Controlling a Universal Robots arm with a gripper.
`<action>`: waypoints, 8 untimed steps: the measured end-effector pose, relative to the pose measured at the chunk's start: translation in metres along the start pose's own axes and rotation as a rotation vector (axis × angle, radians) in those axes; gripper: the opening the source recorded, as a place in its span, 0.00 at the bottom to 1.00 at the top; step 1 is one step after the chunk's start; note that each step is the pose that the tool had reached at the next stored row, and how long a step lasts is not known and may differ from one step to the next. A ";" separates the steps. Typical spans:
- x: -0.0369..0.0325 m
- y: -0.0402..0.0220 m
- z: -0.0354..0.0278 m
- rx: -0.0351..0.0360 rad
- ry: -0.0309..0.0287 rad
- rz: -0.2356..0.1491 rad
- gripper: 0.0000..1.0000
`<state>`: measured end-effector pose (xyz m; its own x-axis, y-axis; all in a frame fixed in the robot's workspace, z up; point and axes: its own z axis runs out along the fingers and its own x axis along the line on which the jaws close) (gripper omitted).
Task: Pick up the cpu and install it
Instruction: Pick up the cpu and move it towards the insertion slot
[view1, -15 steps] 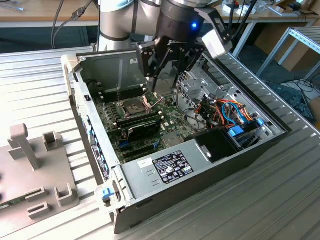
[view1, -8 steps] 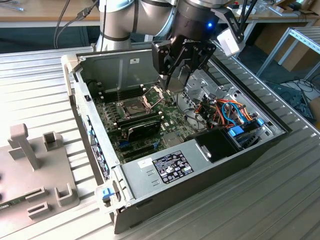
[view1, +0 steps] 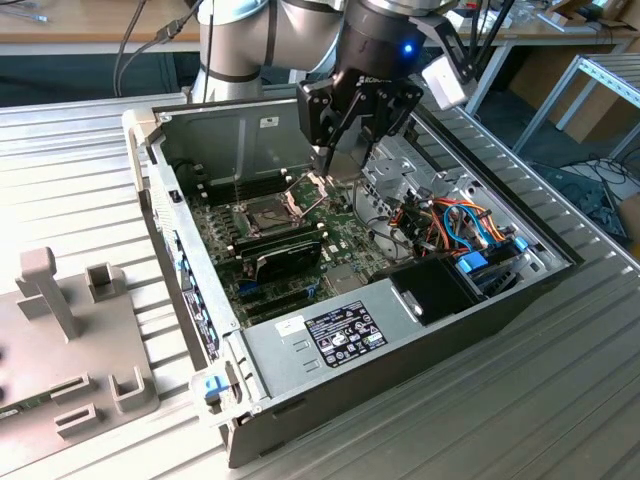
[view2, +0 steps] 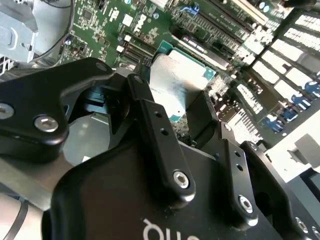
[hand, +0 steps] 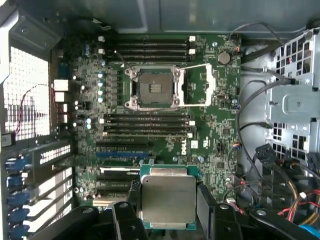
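Trouble, we judge, lies in alignment. Inside the computer case (view1: 140, 165), above the motherboard (hand: 215, 135), our pincer (view1: 347, 158) hangs to the exterior view's right of the open socket (hand: 152, 89), clamped on the cpu (hand: 167, 200) by its edges. Set down tilted or rotated, it could bend the socket's pins.

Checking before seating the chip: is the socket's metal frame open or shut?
Open. In the first wrist view the frame lies swung beside the bare socket.

- Exterior view: bright, even light; computer case (view1: 250, 130) inner wall dimmer, upper middle of frame.
- Small blue lamp (view1: 405, 47) glows, top centre.
- Second wrist view: glare on cpu (view2: 175, 82).
- First wrist view: motherboard (hand: 210, 135) evenly lit.
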<state>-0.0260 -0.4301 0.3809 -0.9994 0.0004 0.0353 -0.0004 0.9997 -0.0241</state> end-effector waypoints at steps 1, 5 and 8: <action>0.0002 0.0032 0.0010 0.0002 0.0000 0.000 0.54; 0.0044 0.0206 0.0058 0.0000 0.0000 0.000 0.54; 0.0069 0.0291 0.0076 0.0002 0.0001 0.000 0.54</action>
<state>-0.0332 -0.4012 0.3729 -0.9994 0.0005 0.0354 -0.0003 0.9997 -0.0244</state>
